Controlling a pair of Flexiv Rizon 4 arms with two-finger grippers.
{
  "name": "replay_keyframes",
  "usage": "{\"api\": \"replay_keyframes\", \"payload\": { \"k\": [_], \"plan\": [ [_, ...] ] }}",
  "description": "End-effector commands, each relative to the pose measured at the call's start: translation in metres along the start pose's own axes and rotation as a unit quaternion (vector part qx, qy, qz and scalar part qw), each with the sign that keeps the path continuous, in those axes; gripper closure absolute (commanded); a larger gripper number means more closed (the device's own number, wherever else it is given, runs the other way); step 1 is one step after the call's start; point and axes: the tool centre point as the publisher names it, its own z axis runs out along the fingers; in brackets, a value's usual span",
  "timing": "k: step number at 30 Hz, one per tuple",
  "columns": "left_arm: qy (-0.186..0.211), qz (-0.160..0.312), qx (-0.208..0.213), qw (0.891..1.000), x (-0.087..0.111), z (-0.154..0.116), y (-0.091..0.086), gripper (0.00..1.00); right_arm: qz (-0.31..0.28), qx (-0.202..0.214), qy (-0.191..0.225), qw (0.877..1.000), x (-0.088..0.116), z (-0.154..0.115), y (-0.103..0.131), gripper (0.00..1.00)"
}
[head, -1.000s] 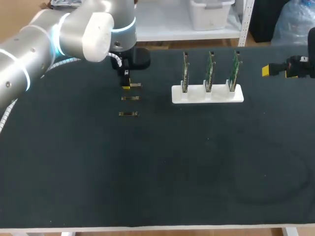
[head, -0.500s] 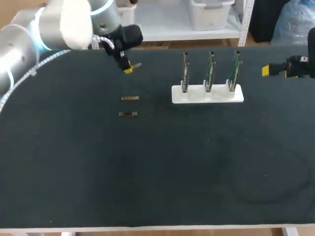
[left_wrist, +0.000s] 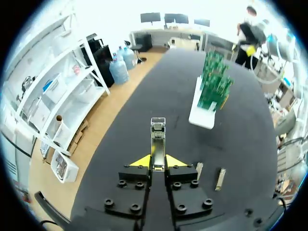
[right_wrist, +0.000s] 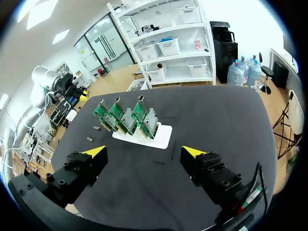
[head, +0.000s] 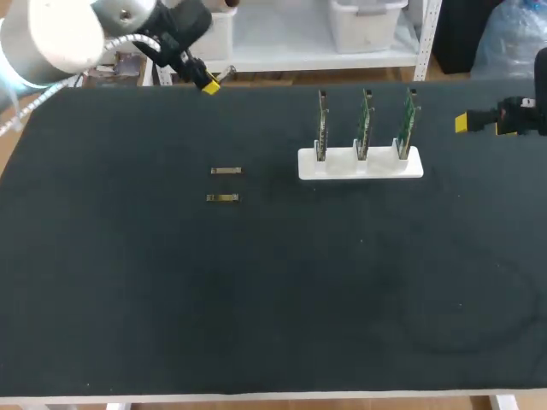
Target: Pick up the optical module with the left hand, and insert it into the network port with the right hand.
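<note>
My left gripper (head: pixel 208 84) hangs high over the table's far left edge, shut on a small metallic optical module (head: pixel 225 71). In the left wrist view the module (left_wrist: pixel 158 136) sticks out ahead from between the yellow tips of that gripper (left_wrist: pixel 158 161). Three upright green network boards (head: pixel 364 121) stand in a white holder (head: pixel 360 168) at the back middle. My right gripper (head: pixel 466 124) waits at the right edge beside the boards, wide open and empty (right_wrist: pixel 144 152), with the boards (right_wrist: pixel 126 117) ahead of it.
Two more optical modules (head: pixel 225 171) (head: pixel 222 198) lie on the black mat to the left of the holder; they also show under the left gripper (left_wrist: pixel 198 171) (left_wrist: pixel 220 178).
My left gripper has lifted one module off the mat, from the spot just behind the other two, and carried it up and back to the left. The right arm has kept still.
</note>
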Motion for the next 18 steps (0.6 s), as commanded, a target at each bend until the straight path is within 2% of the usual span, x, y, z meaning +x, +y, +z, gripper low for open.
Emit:
{"api": "replay_keyframes", "payload": {
  "k": [1,6,9,12,18],
  "plan": [
    [-0.133,-0.011,-0.017,0.991,0.004,-0.019,-0.011,1.00,0.000,0.000,0.000,1.000,0.000,0.000,0.000,0.00],
    [-0.181,-0.034,-0.006,0.983,-0.003,-0.032,-0.009,1.00,0.000,0.000,0.000,1.000,0.000,0.000,0.000,0.00],
    [-0.178,-0.036,-0.012,0.983,-0.007,-0.034,-0.011,1.00,0.000,0.000,0.000,1.000,0.000,0.000,0.000,0.00],
    [-0.156,-0.038,-0.028,0.987,-0.009,-0.033,-0.013,1.00,0.000,0.000,0.000,1.000,0.000,0.000,0.000,0.00],
    [-0.156,-0.038,-0.028,0.987,-0.009,-0.033,-0.013,1.00,0.000,0.000,0.000,1.000,0.000,0.000,0.000,0.00]
  ]
}}
